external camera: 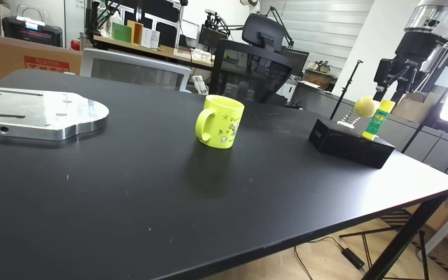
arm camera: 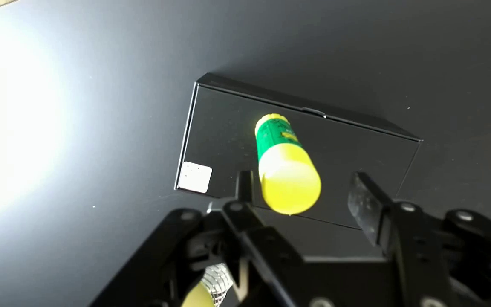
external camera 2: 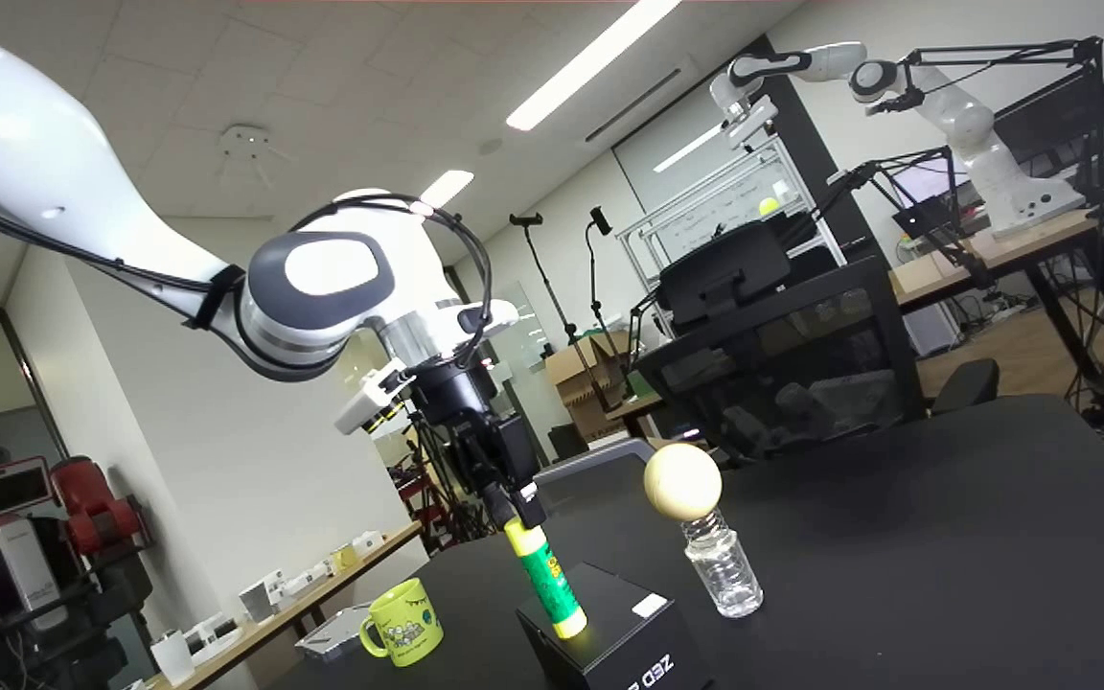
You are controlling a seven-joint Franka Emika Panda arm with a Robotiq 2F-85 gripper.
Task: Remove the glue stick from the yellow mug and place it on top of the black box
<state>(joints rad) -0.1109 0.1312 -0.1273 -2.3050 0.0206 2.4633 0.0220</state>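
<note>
Wrist view: a slim cylindrical glue stick, green-labelled with bright yellow ends, is standing on one end on top of a low matte black rectangular box, its cap pointing up toward the camera. A black two-fingered gripper is hanging just over it with its fingers spread, one to each side of the cap; gaps are showing on both sides, so it is holding nothing. The cap is sitting nearer one finger than the other. Whether the fingertips are reaching below the cap's top, I cannot tell.

In both exterior views the white arm is standing over the glue stick, whose long axis is running up from the box nearly in line with the gripper. The coming move is probably turning on that line: the placing is looking done, and a straight lift along the axis would be sparing the cap a nudge from the nearer finger.

Near the box, a pale yellow ball is resting on a clear, bottle-shaped stand. Farther off, a bright yellow-green mug with a side handle is standing upright on the dark tabletop, well apart from the glue stick.
</note>
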